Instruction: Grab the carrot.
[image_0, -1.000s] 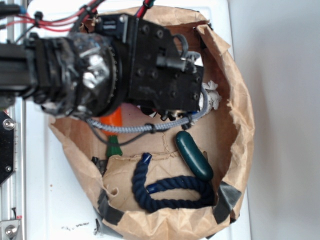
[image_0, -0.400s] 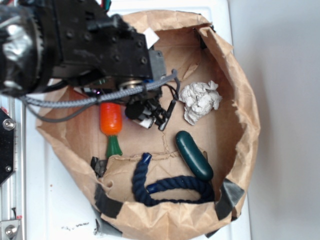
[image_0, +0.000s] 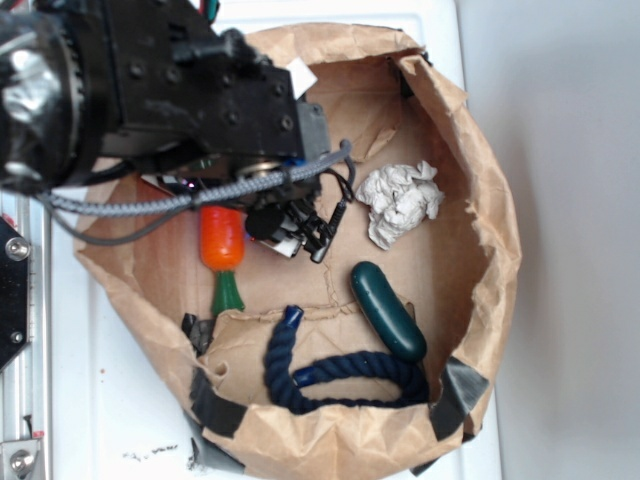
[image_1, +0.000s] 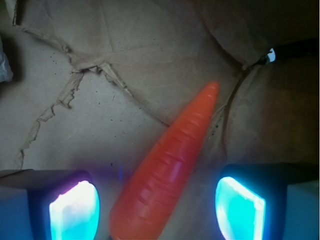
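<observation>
Both claw (image_1: 155, 210) fingers astride carrot (image_1: 170, 172)

Carrot (image_1: 170, 170) lies on creased brown paper (image_1: 100, 60), tip toward 1 o'clock, thick end toward 7. Gripper (image_1: 156, 207) spread wide: glowing fingertips (image_1: 75, 210) at 8 and 4 o'clock, flanking the thick end, not touching.

Bright orange carrot (image_0: 222, 238) with dark green stem end. Dark green cucumber toy (image_0: 388, 311). Navy blue rope (image_0: 335, 382). Crumpled white paper (image_0: 400, 203). Brown paper bag (image_0: 495, 230), grey tape patches. Black claw (image_1: 156, 206), pads (image_1: 75, 212) glowing cyan.
</observation>
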